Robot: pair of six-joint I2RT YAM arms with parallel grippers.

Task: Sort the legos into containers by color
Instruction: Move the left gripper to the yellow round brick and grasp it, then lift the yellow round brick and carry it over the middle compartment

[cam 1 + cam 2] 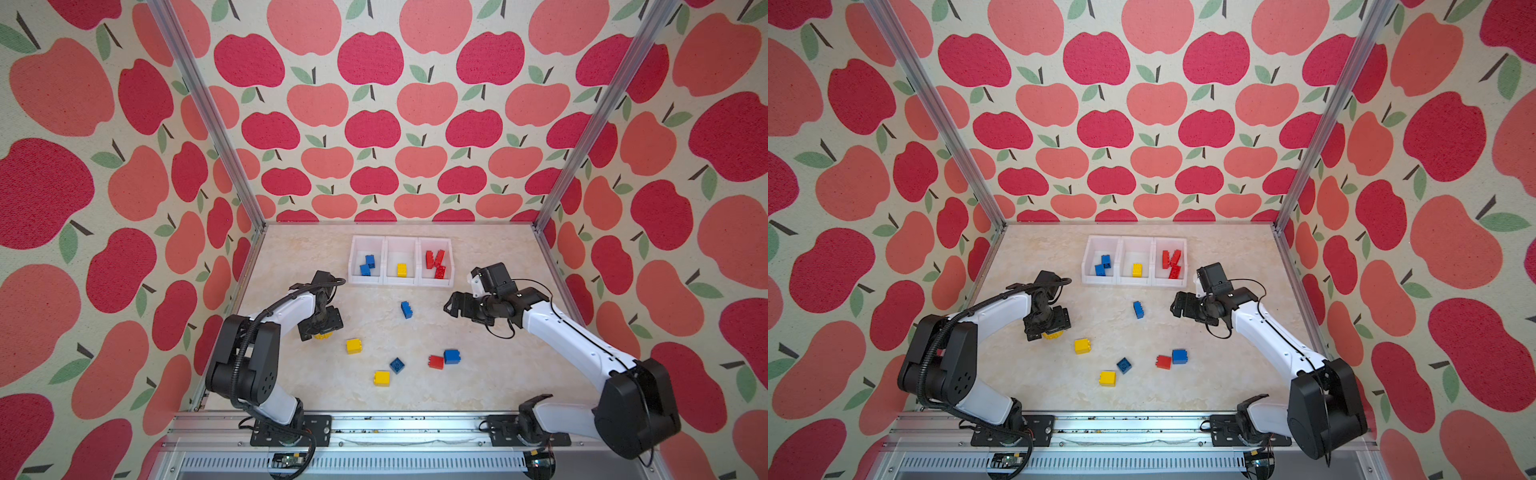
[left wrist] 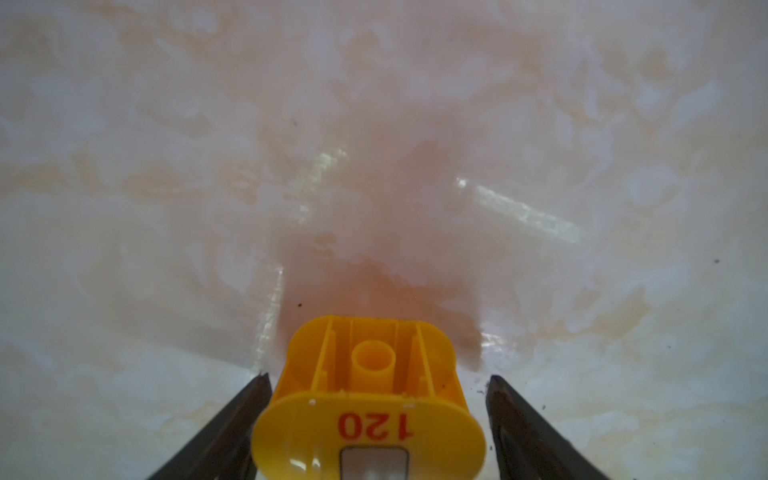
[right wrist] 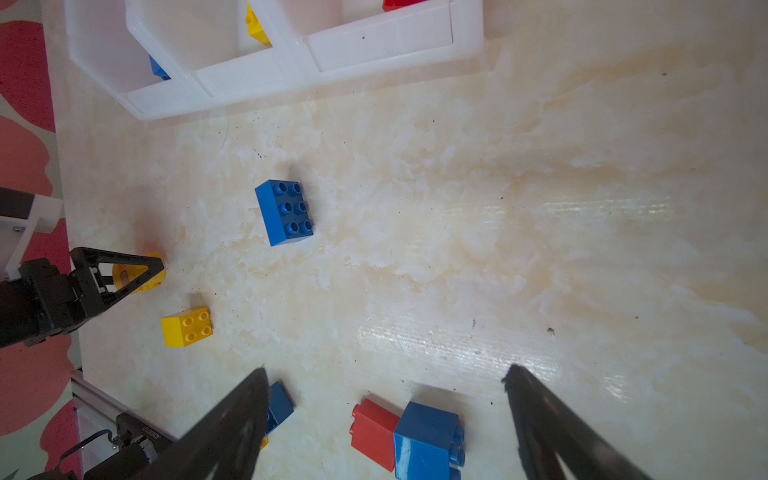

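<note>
Though unclamped, lego (image 2: 368,419) inside left gripper (image 2: 378,377).

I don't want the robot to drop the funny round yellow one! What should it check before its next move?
1. Rounded yellow piece sits between the jaws of the left gripper: ok.
2. Grip tight on it: cannot tell; a thin gap seems to show on one side.
3. Middle bin holds only yellow: ok, one yellow brick.
4. Room left in that bin: ok.
5. Right gripper open and holding nothing: ok.
</note>
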